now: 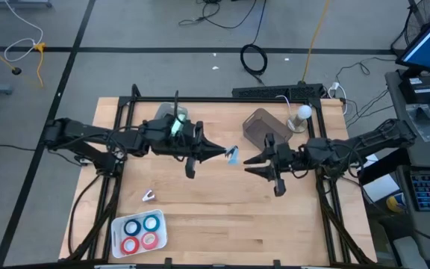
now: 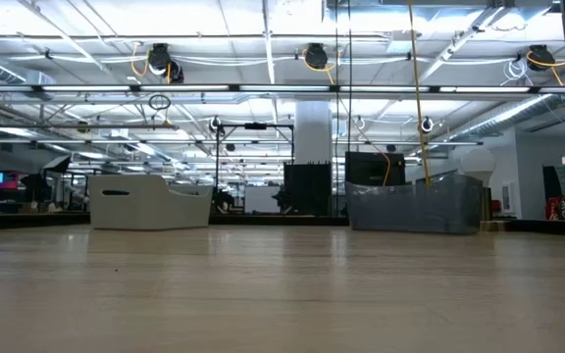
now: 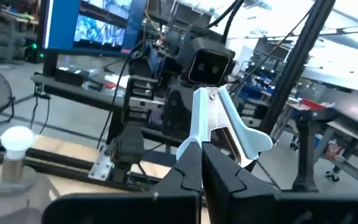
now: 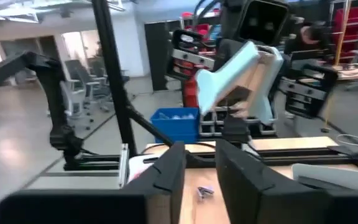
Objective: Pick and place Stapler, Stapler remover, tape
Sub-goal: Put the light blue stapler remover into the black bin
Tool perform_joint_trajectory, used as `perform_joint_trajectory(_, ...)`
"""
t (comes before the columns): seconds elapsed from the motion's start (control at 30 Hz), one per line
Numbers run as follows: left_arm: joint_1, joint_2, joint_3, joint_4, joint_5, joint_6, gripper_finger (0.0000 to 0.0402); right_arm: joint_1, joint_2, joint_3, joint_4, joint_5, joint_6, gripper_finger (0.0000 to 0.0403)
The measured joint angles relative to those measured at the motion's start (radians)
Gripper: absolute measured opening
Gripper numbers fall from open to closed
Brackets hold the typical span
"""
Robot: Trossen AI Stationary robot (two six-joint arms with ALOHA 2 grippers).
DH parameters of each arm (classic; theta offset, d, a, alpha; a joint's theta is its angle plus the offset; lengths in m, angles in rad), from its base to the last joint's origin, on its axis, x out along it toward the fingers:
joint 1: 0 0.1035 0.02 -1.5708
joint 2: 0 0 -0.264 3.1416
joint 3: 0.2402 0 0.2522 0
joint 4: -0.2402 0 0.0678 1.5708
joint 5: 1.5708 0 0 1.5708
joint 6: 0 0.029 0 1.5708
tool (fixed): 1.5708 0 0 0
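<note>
Stapler (image 1: 232, 155) remover held above bench (image 1: 222, 217) at frame centre, between both hands.
Left hand (image 1: 222, 154) clamped on stapler remover; right hand (image 1: 249, 161) slightly parted, just beside it, gripping nothing. Tape (image 1: 141, 231) in tray (image 1: 161, 237), lower left; small object (image 1: 148, 196) above it.

Pale wooden table (image 1: 222, 217), white tray (image 1: 119, 243) of tape (image 1: 142, 232), staple remover (image 1: 148, 196), grey bin (image 1: 258, 123), white bin (image 1: 172, 112)

Two dark jointed arms

Black segmented links trailing black cables; left arm (image 1: 110, 138) shows a green glow near its wrist.
</note>
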Motion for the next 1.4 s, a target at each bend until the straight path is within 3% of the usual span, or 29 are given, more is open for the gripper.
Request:
perform_joint_trajectory(0.27, -0.004, 0.036, 0.0, 0.072, -0.001, 0.033, 0.0, -0.023, 0.008, 0.001, 0.075, 0.003, 0.024, 0.0164)
perform_joint_trajectory(0.57, -0.009, 0.106, 0.0, 0.167, -0.006, 0.034, 0.0, -0.051, 0.031, 0.001, 0.071, -0.001, 0.075, 0.0171)
perform_joint_trajectory(0.87, 0.004, 0.117, 0.0, 0.181, -0.006, 0.044, 0.0, -0.051, 0.031, 0.001, 0.068, 0.001, 0.111, 0.0134)
perform_joint_trajectory(1.4, 0.004, 0.116, 0.0, 0.203, -0.008, 0.067, 0.0, -0.051, 0.031, 0.001, 0.062, 0.003, 0.133, 0.0006)
